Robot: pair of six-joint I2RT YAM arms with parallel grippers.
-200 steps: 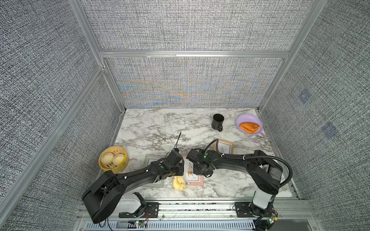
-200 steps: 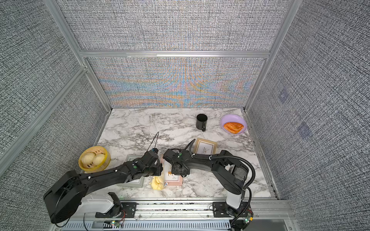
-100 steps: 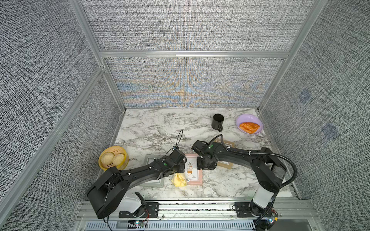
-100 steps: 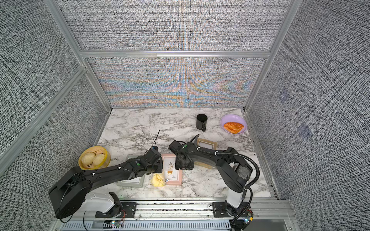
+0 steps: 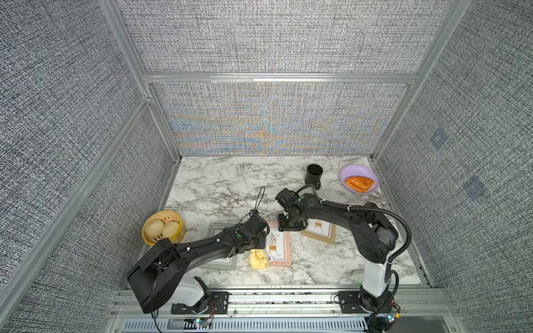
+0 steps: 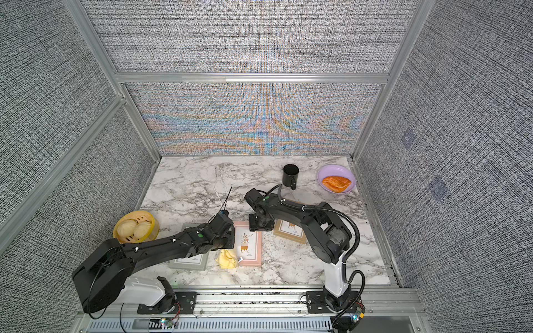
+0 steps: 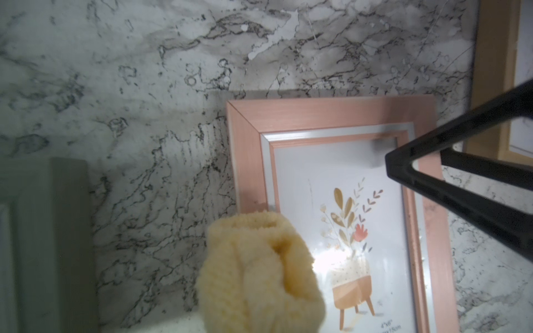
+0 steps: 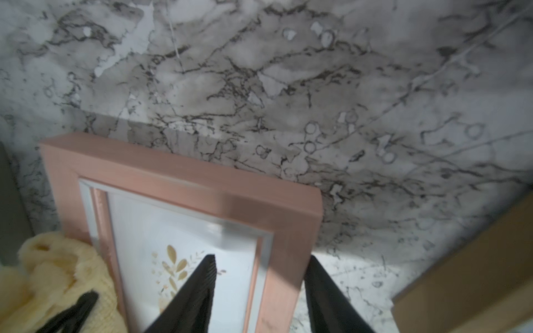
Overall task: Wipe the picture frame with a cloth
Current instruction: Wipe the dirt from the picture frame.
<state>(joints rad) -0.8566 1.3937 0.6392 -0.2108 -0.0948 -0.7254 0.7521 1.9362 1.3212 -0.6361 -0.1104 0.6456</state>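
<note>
A pink picture frame (image 5: pixel 278 248) (image 6: pixel 248 245) lies flat on the marble table near the front middle. My left gripper (image 5: pixel 260 247) is shut on a bunched pale-yellow cloth (image 5: pixel 257 258) (image 7: pixel 253 274), which rests at the frame's near left edge and hides the fingers. My right gripper (image 5: pixel 290 227) (image 8: pixel 262 258) is open at the frame's far right corner. It straddles the side rail (image 8: pixel 277 259), with one finger over the glass and the other outside the edge. Its fingers (image 7: pixel 461 196) also show in the left wrist view.
A grey-green frame (image 5: pixel 222 261) lies partly under my left arm. A wooden frame (image 5: pixel 321 232) lies just right of the pink one. A yellow steamer with buns (image 5: pixel 163 227) stands at the left. A black mug (image 5: pixel 313 174) and a purple plate with a pastry (image 5: pixel 359 180) are at the back right.
My right gripper has moved back from over the pink frame's middle to its far right corner, and its jaws have widened. The left gripper has kept hold of the cloth.
</note>
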